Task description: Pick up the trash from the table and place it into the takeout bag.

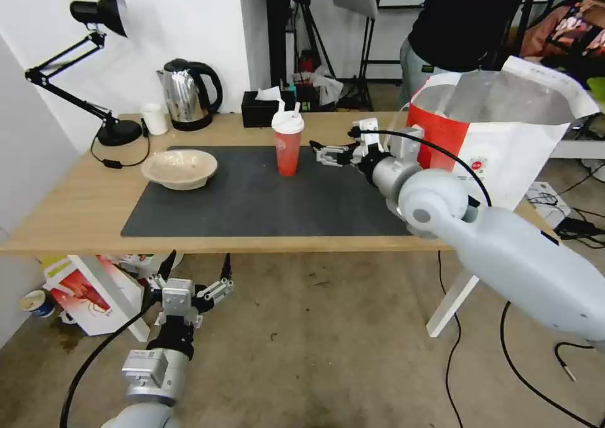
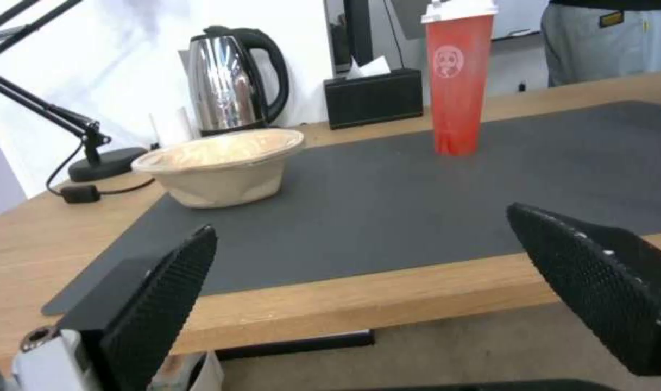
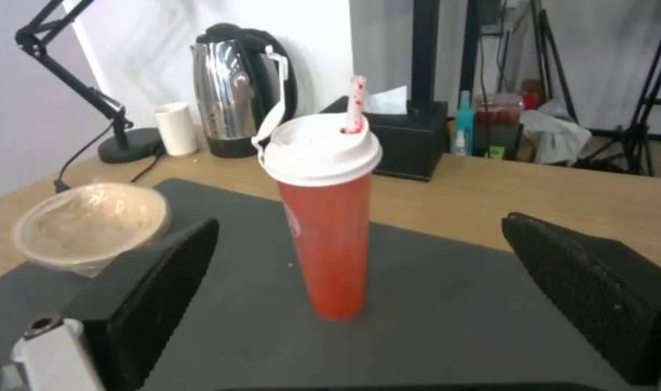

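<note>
Wood table (image 1: pixel 75 214) | grey mat (image 1: pixel 265 201) | right claw (image 1: pixel 322 154) spread beside red cup (image 1: pixel 288 145) | left claw (image 1: pixel 196 269) spread below

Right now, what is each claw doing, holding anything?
Left claw: open, empty, below the table edge.
Right claw: open, empty, beside the red cup.

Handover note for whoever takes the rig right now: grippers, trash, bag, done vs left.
Right gripper: open, empty, over the mat, level with the red cup, cup ahead between its fingers, not touching.
Left gripper: open, empty, low in front of the table.
Red cup upright mid-mat. Beige bowl at the mat's left end. Takeout bag open at the table's right end.
Done: neither the cup nor the beige bowl is bagged.
Left: cup and bowl into the bag.
</note>
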